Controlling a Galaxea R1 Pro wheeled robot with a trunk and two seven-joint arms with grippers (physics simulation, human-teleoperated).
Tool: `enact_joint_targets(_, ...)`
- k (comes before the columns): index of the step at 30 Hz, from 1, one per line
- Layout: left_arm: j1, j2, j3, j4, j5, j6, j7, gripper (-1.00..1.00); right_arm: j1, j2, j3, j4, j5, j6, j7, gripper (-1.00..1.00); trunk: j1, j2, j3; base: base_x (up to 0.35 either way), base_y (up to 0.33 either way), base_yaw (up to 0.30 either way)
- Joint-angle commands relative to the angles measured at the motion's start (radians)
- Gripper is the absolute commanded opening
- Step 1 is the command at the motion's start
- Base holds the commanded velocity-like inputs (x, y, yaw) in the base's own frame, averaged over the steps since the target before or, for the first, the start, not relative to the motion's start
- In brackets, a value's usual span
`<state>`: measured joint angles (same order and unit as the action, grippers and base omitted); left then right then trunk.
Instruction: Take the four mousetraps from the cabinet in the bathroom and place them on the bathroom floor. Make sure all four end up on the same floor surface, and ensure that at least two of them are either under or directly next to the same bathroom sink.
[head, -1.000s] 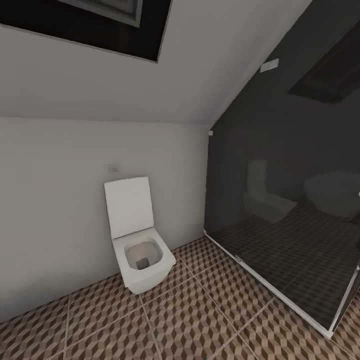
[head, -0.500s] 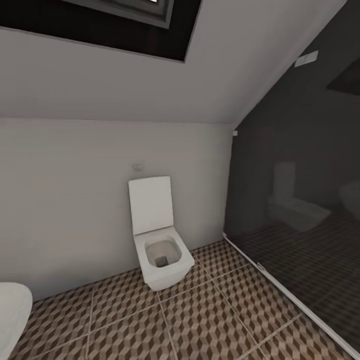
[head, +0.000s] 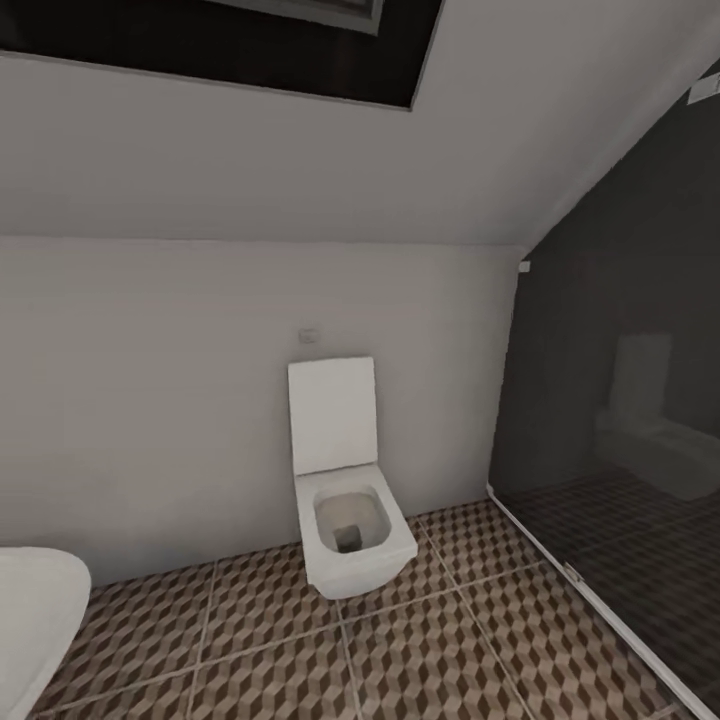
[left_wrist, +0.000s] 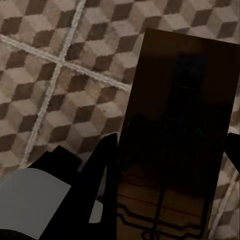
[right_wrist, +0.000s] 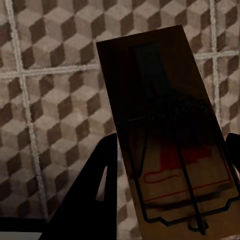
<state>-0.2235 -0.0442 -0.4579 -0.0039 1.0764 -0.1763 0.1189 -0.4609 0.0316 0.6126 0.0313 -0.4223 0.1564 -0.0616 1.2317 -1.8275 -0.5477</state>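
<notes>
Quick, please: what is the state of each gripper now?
Left gripper: shut on a mousetrap.
Right gripper: shut on another mousetrap.

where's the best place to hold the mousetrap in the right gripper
By its long side edges, as the right gripper does now: one finger on each side of the flat mousetrap, near the end bearing the red mark. The thin plate offers parallel edges, and gripping there keeps clear of the spring wire on top.

You are seeing each mousetrap cut off: the left mousetrap (left_wrist: 175, 135) and the right mousetrap (right_wrist: 170, 130) are each running past the frame edge, hiding 1 end.
</notes>
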Motion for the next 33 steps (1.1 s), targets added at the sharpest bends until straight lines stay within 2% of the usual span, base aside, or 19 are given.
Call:
enact_joint_targets(1,0.000,0.000,-0.008,-0.001,0.002,-0.002,0.010,-1.00,-0.001,0.000,0.009,0.001,-0.010,0.002,-0.001,-1.00,0.000,0.000,-0.001,0.244,-0.172,0.284)
enact_joint_targets(15,0.000,0.000,-0.008,-0.001,0.002,-0.003,0.010,-1.00,-0.001,-0.001,0.007,0.001,-0.010,0.002,0.002,-1.00,0.000,0.000,-0.001,0.227,-0.158,0.258)
enact_joint_targets(23,0.000,-0.001,-0.010,-0.001,0.001,-0.004,0.010,-1.00,-0.001,-0.002,0.007,0.001,-0.010,0.002,0.007,-1.00,0.000,0.000,-0.001,0.044,-0.063,0.043)
enact_joint_targets(33,0.000,-0.002,-0.011,-0.001,0.000,-0.003,0.010,-1.00,-0.001,-0.002,0.007,0.001,-0.010,0.002,0.008,-1.00,0.000,0.000,-0.001,0.003,-0.244,0.003)
